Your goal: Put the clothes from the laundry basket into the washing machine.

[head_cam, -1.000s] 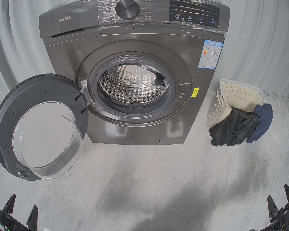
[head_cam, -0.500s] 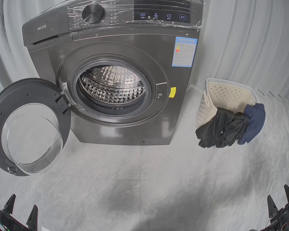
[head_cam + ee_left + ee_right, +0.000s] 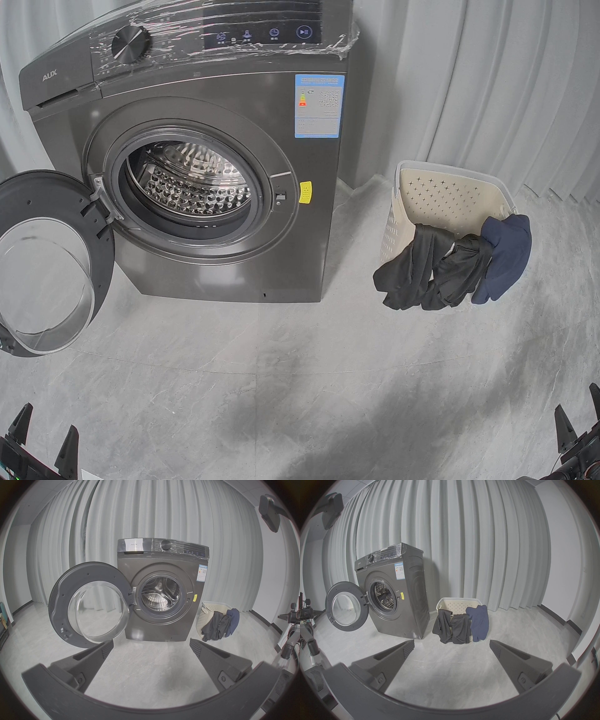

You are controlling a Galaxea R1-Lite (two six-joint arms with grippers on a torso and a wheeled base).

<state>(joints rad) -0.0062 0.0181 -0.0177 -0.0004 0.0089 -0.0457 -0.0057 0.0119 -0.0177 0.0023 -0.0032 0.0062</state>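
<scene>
Head view: grey washing machine [image 3: 206,275] at ten o'clock; perforated cream laundry basket [image 3: 450,194] at three o'clock, black and navy clothes [image 3: 437,269] draped over its rim. Left fingers [image 3: 90,661] and right fingers [image 3: 518,664] spread wide.

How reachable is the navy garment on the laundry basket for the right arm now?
Probably not yet: the open right gripper sits far back, with bare floor between it and the navy garment draped over the laundry basket rim. Nothing blocks the way.
</scene>
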